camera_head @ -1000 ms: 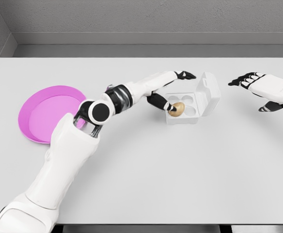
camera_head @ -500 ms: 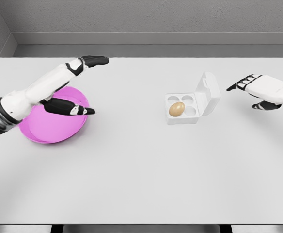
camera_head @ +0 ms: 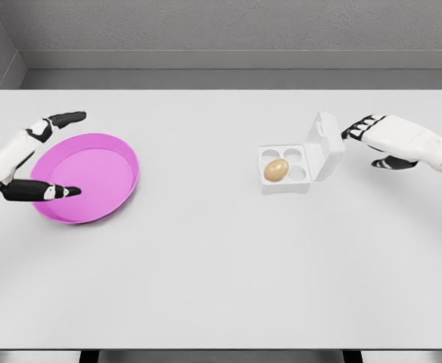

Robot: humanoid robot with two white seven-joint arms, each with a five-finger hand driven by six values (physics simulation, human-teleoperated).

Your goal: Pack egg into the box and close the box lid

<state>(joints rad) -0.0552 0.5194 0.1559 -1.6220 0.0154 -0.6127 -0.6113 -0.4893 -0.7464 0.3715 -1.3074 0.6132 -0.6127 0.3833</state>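
Egg (camera_head: 276,169) sits in box (camera_head: 285,181); spread right hand (camera_head: 380,134) just beside its raised lid (camera_head: 325,145).

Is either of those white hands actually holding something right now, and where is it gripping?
Nothing is held. The left hand hangs open by the pink plate; the right hand is open, fingertips near the raised box lid. The egg lies in the box.

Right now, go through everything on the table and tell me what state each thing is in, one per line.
egg: seated in the front left cup of the box
box: open, three cups empty
box lid: raised, standing up at the box's right side
pink plate: nothing on it
left robot hand: open, holding nothing, over the plate's left edge
right robot hand: open, fingertips close to the raised lid
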